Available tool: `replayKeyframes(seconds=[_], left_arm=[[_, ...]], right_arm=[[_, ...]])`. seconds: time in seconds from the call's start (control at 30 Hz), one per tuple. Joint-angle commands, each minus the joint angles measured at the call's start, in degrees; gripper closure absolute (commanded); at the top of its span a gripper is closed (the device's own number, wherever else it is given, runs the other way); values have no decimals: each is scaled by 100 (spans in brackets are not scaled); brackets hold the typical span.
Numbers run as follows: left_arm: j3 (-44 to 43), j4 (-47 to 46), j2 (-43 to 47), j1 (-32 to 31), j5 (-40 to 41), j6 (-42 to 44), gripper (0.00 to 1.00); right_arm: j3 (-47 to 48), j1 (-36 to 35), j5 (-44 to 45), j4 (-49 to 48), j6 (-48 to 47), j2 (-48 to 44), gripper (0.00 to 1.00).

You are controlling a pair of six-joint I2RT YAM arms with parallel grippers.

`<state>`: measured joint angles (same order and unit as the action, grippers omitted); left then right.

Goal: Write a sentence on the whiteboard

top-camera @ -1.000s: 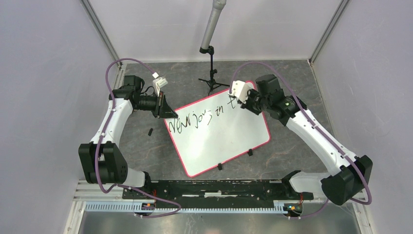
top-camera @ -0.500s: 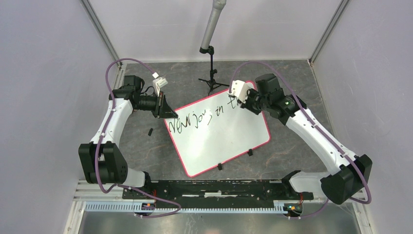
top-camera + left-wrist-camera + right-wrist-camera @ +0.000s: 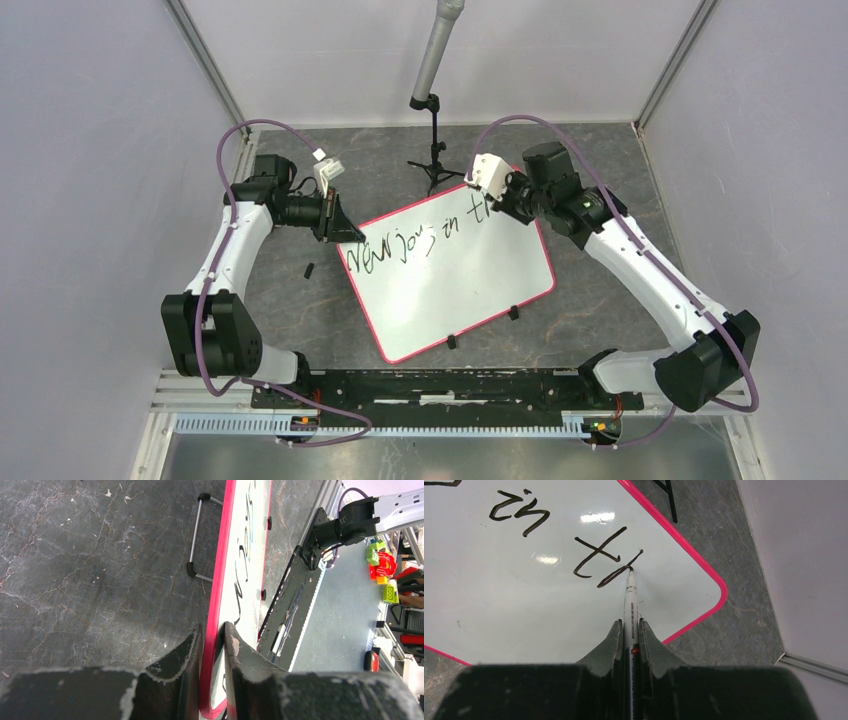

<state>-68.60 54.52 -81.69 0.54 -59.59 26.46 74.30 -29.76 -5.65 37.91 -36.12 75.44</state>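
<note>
R tool (image 3: 630, 626) clamps marker (image 3: 630, 592), tip on whiteboard (image 3: 524, 605); L tool (image 3: 212, 630) pinches its rim.

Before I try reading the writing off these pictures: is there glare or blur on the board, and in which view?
Right wrist view: two bright glare patches on the whiteboard, beside the writing rather than over it; strokes and pen sharp. Left wrist view: the board is seen nearly edge-on, so the words are squashed. Top view: a small glare patch over part of the "y" in "joy", letters small.
</note>
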Motion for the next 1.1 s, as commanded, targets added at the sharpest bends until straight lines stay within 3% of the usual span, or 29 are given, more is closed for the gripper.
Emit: replayKeyframes(seconds=[0.0,0.3,0.73,1.07], left_arm=[[57,-20,-83,-141,466,-5,98],[57,-18,-63,-143,449,-9,98],[57,-20,-15,-150,442,-18,98],[57,-20,29,-150,466,-28,97]], right_arm=[[1,80,223,-144,-90,-116,100],[-466,84,-71,-12,-70,-369,100],[131,93,-24,141,7,-427,100],[-34,136,123,13,-60,-287,100]])
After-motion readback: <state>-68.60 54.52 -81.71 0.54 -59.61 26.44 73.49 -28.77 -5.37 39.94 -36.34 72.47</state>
